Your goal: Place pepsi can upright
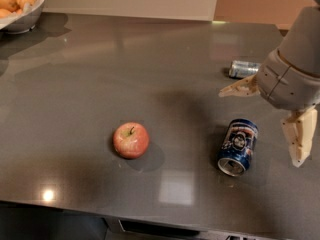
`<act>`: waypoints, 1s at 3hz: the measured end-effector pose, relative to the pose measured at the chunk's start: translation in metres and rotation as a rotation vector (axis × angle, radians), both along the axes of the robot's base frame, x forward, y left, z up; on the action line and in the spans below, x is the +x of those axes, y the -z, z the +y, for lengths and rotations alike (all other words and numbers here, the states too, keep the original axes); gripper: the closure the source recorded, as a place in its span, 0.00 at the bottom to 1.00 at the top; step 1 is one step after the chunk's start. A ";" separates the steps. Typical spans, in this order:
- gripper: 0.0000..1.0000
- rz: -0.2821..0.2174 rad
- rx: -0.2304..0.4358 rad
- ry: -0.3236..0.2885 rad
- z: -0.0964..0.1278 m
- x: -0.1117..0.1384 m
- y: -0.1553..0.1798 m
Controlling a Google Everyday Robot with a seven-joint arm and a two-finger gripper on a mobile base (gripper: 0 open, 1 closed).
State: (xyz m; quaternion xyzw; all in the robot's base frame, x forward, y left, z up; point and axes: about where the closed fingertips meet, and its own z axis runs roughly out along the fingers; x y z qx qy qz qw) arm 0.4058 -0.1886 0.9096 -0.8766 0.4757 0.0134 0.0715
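Grey worktop [125, 69] fills the view, carrying everything. The arm enters from the right edge, its gripper [260, 127] hanging above the worktop, just over and to the right of the pepsi can [238, 145]. A bowl [29, 18] of pale orange fruit sits at the far left corner, well apart from the work. The pepsi can lies on its side near the front right, silver end toward the camera, logo facing up; the task is not yet done, since it must stand on end. An apple [131, 140] rests to its left, well apart. A slimmer silver can [243, 68] lies on its side behind the gripper, partly hidden. The fingers [300, 136] are spread wide apart, one pointing left, one down, holding and touching nothing; likely lined up to straddle the can.
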 end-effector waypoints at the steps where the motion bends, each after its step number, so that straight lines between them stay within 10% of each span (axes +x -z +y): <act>1: 0.00 -0.006 0.003 -0.152 0.004 -0.012 0.014; 3: 0.00 -0.003 0.025 -0.321 0.005 -0.025 0.037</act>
